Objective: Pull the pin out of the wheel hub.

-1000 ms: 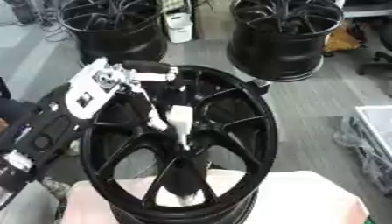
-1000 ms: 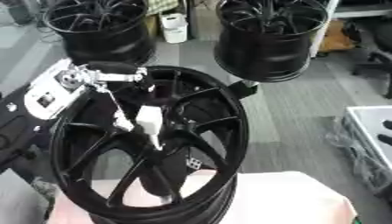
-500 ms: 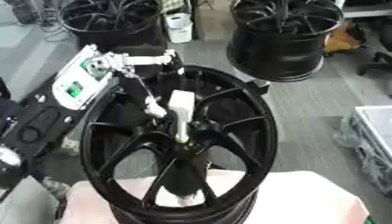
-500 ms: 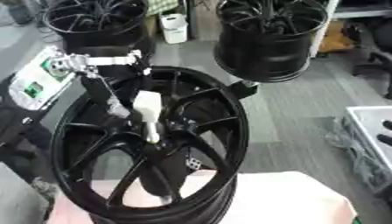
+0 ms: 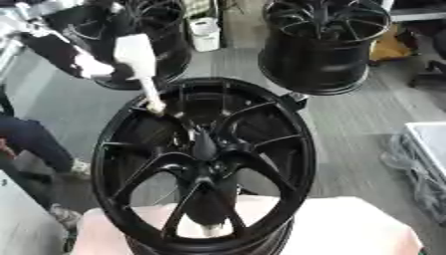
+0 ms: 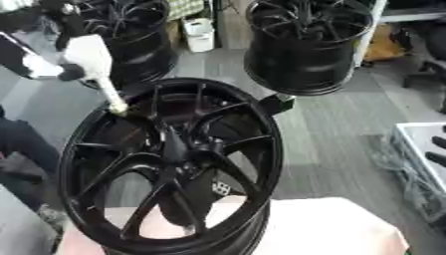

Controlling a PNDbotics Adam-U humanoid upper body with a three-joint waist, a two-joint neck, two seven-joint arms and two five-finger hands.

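Grey, faintly streaked floor (image 5: 357, 119) spreads across the room, lit evenly from above with soft shine on the dark metal around it. At twelve o'clock stands a glossy black spoked wheel rim (image 5: 324, 45) on the floor, and at eleven o'clock a second black spoked rim (image 6: 131, 30) lies face-up. Between them sits a small white plastic container (image 5: 205, 34) against a pale brown panel (image 6: 233, 25). At one o'clock a tan cardboard box (image 5: 393, 47) rests near a dark chair base (image 5: 431, 69). At three o'clock a white tray edge (image 5: 427, 144) shows. At six o'clock a pale pink cloth-covered surface (image 5: 348, 229) fills the near ground
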